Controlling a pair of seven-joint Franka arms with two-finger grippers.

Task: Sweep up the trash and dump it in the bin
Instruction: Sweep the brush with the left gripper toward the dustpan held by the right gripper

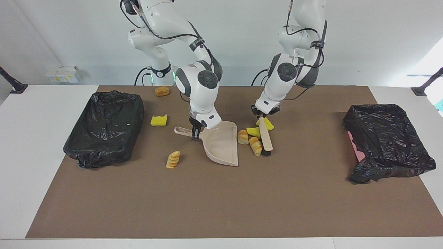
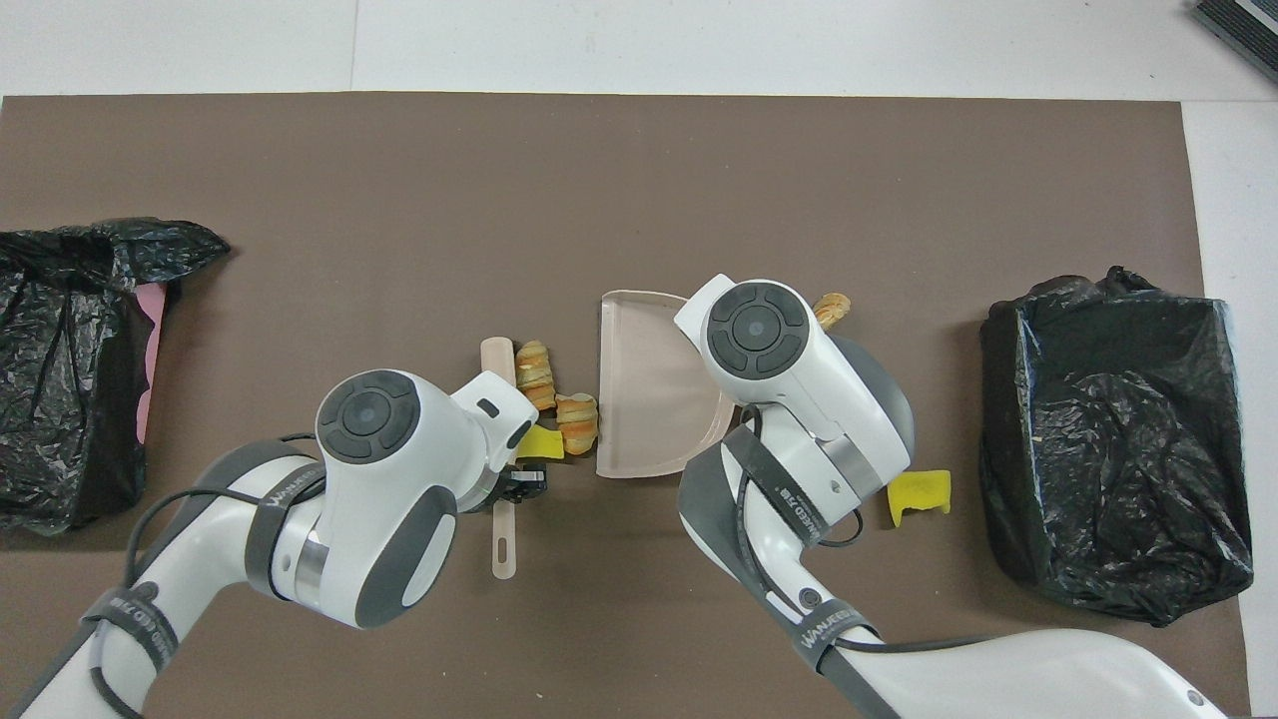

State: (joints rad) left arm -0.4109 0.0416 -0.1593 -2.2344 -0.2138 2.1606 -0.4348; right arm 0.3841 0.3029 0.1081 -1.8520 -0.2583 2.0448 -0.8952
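Note:
My right gripper [image 1: 196,132] is shut on the handle of the beige dustpan [image 1: 221,143], whose open mouth faces a cluster of trash. The cluster holds two bread pieces [image 1: 243,136] [image 1: 256,146] and two yellow sponge wedges [image 1: 253,131] [image 1: 269,125]. My left gripper [image 1: 264,116] is shut on the beige brush [image 1: 265,135], which stands against the cluster on the side toward the left arm's end. In the overhead view the dustpan [image 2: 644,399], brush [image 2: 502,539], bread [image 2: 579,421] and left gripper [image 2: 524,484] show; the right gripper is hidden under its arm.
Loose trash lies toward the right arm's end: a bread roll [image 1: 162,91], a yellow sponge [image 1: 159,120] and sliced bread [image 1: 173,159]. Black-bag-lined bins stand at the right arm's end [image 1: 105,128] and the left arm's end [image 1: 387,141] of the brown mat [image 1: 221,200].

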